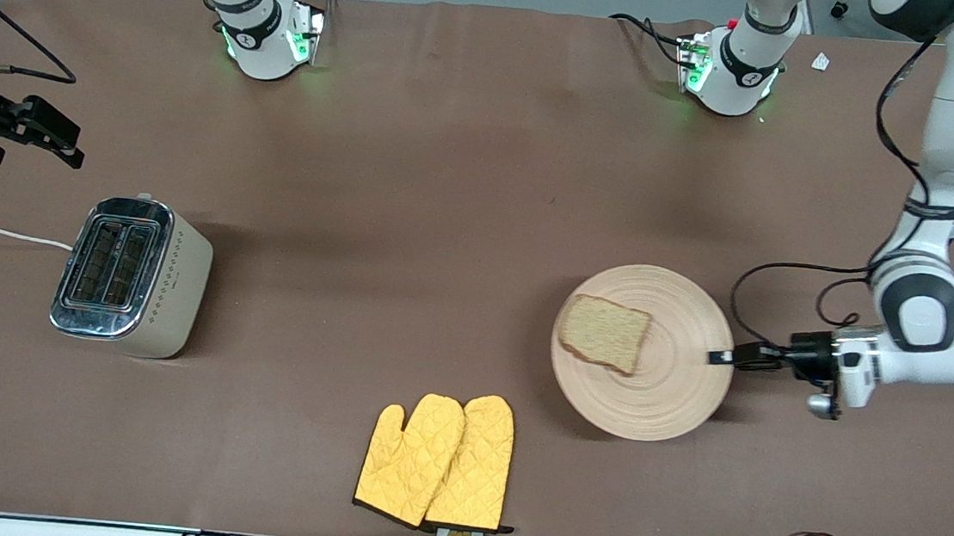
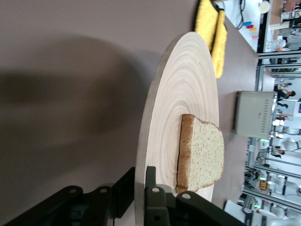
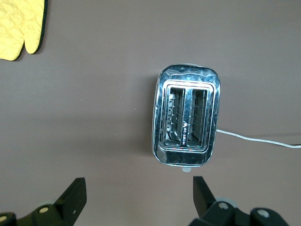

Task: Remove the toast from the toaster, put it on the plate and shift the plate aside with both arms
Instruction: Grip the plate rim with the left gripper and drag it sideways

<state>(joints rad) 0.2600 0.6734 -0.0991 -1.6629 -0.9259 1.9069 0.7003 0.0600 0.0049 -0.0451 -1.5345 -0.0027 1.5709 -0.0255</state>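
The round wooden plate [image 1: 656, 387] is toward the left arm's end of the table, with the toast [image 1: 605, 333] lying flat on the part of it toward the right arm's end. My left gripper [image 1: 721, 357] is shut on the plate's rim, one finger above [image 2: 151, 181] and one below. The left wrist view shows the plate [image 2: 183, 89] and the toast [image 2: 202, 153]. A shadow shows under the plate's edge, and it is held well up off the table. My right gripper [image 1: 77, 148] is open and empty, up over the table near the toaster [image 1: 131, 274]; it also shows in the right wrist view [image 3: 138, 193].
The steel two-slot toaster [image 3: 186, 122] stands at the right arm's end, slots empty, its white cord running off the table's edge. Two yellow oven mitts [image 1: 438, 463] lie nearer the front camera than the plate, at the table's edge. Brown cloth covers the table.
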